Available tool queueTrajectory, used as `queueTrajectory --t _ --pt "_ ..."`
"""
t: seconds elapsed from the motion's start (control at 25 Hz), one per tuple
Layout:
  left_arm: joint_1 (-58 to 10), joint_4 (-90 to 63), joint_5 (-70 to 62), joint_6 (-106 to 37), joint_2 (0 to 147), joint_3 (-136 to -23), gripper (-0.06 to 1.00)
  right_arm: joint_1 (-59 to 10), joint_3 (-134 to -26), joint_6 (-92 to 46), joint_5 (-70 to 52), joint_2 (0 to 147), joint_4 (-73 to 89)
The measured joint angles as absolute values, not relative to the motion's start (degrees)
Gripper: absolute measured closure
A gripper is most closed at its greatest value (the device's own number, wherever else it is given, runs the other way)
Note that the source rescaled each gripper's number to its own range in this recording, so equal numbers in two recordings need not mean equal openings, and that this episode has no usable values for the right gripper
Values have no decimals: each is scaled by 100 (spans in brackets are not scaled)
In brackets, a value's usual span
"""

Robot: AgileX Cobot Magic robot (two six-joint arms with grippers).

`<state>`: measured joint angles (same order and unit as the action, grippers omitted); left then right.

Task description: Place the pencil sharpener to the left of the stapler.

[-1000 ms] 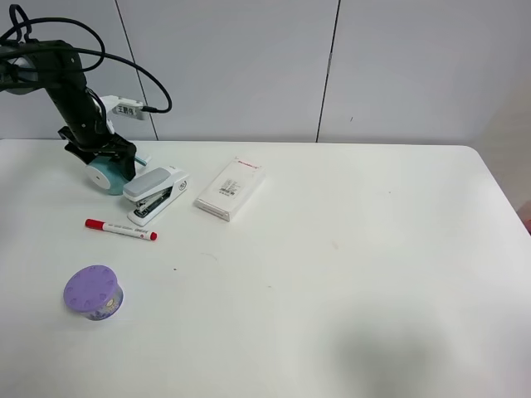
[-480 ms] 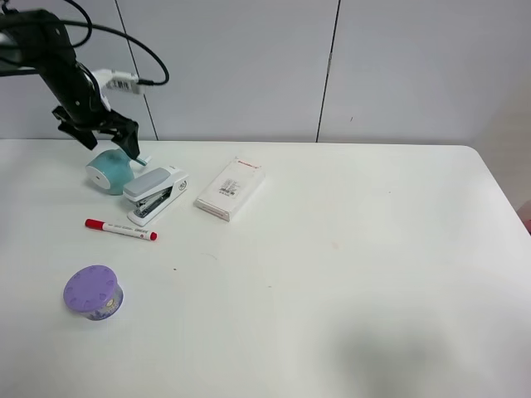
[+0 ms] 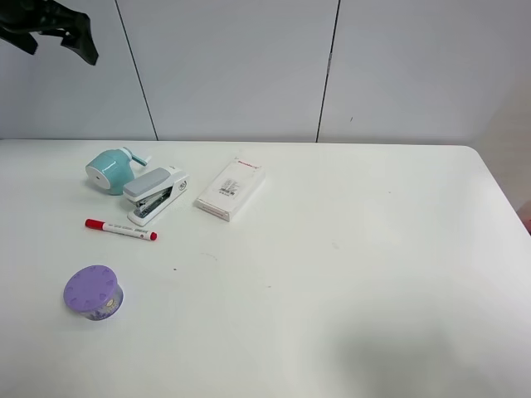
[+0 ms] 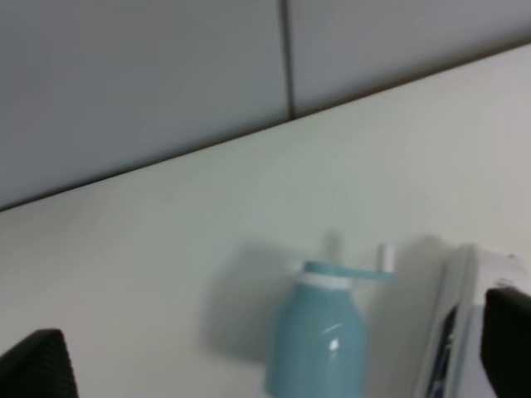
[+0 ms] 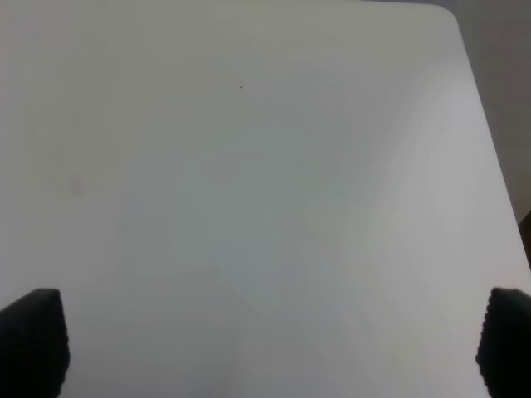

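Note:
The teal pencil sharpener (image 3: pixel 110 172) rests on the white table (image 3: pixel 348 249), directly left of the white stapler (image 3: pixel 155 193) and close beside it. In the left wrist view the sharpener (image 4: pixel 319 332) shows from above with its crank, and the stapler (image 4: pixel 460 332) sits at its side. My left gripper (image 3: pixel 56 35) hangs open high above the table's far left corner, well clear of both; one dark fingertip (image 4: pixel 33 365) shows far from the other. Over bare table, my right gripper (image 5: pixel 267 344) is open and holds nothing; it is outside the exterior view.
A red-capped marker (image 3: pixel 120 230) lies in front of the stapler. Nearer the front left stands a round purple container (image 3: pixel 94 293). A flat white box (image 3: pixel 230 188) lies right of the stapler. The table's right edge (image 3: pixel 498 199) runs along the right.
My left gripper opened, let go of the pencil sharpener and rose up and to the left. The sharpener stays on the table beside the stapler.

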<state>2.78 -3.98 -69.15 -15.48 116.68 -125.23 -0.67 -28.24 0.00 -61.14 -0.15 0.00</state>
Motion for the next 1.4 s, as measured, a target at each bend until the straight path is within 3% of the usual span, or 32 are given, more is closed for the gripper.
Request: queueTrajectory --t 0.2,0.4,1.08,1.4 --pt "688 -109 -6936 -1467 11135 -12421 -4 -67 -2824 0 -6114 -15 0" --pt "1004 86 -6936 -1472 10191 -11609 -4 -67 -2824 0 -6114 -15 0" --pt "1058 186 -6589 -1437 4423 -6321 -4 -67 -2824 0 -6114 -15 0" --pt "1058 -251 -6149 -729 1824 -4262 -4 -67 -2824 0 -6114 -15 0"
